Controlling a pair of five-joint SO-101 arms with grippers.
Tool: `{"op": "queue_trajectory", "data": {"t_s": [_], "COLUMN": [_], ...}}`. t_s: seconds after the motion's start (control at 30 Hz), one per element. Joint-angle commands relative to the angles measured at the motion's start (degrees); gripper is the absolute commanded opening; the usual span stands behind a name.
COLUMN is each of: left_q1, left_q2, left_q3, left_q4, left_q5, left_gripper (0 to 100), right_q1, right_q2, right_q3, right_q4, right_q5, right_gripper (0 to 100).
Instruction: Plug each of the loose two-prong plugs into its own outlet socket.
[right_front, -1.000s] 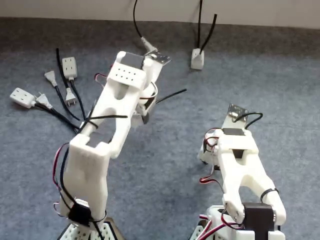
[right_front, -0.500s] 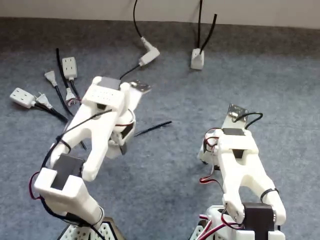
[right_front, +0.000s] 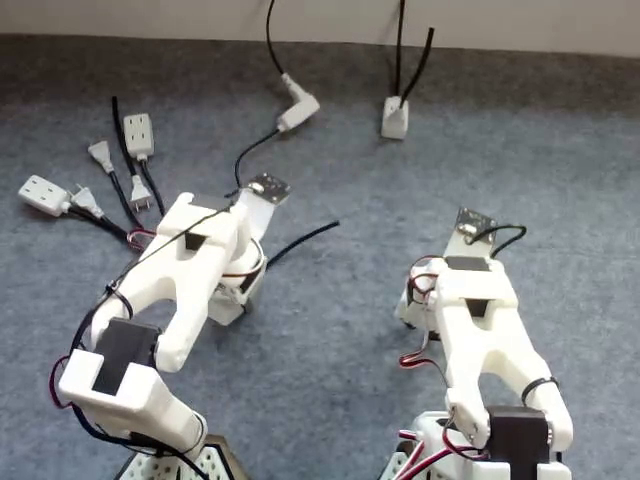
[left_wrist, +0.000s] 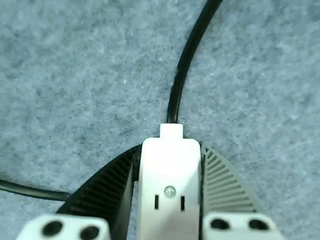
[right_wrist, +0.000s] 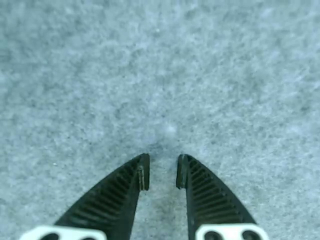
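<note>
Carpet of grey pile covered the desk (right_front: 340, 350). We saw the black ribbed left fingers (left_wrist: 112, 185) clamped on a white plastic outlet socket (left_wrist: 170, 190) with a black cord (left_wrist: 182, 70), close over the carpet. The right fingers (right_wrist: 125, 195) stood slightly parted, gripping nothing. At the far left lay two more white socket blocks (right_front: 40, 192) (right_front: 139, 135) and three small white two-prong plugs (right_front: 100, 153) (right_front: 85, 203) (right_front: 140, 190).

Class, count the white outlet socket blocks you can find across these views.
5: one socket and another at far left, a third and a fourth far middle, a fifth between the left gripper jaws. More may be hidden.
</note>
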Motion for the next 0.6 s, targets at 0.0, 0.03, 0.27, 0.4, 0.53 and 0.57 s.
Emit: {"op": "queue_trajectory", "data": {"t_s": [0.0, 0.03, 0.27, 0.4, 0.53, 0.57], "left_q1": [1.1, 1.1, 3.6, 4.3, 2.3, 1.7], "left_q2": [-2.5, -3.6, -15.7, -22.4, -24.1, -24.1], "left_q3": [-2.1, -2.2, -2.2, -1.7, 0.3, 1.2], "left_q4": [-2.2, -2.2, 3.0, 4.7, 4.2, 4.2], "left_q5": [0.0, 0.1, 0.0, -0.3, -1.3, -3.5], "left_gripper": [15, 18, 29, 33, 33, 33], "right_q1": [0.7, 0.7, 0.7, 0.7, 0.7, 0.7], "right_q2": [-0.1, -0.1, -0.1, -0.1, -0.1, -0.1], "right_q3": [0.0, 0.0, 0.0, 0.0, 0.0, 0.0], "right_q4": [-0.7, -0.7, -0.7, -0.7, -0.7, -0.7], "right_q5": [0.5, 1.8, 3.6, 3.7, 3.7, 3.7], "right_gripper": [10.4, 10.4, 10.4, 10.4, 10.4, 10.4]}}
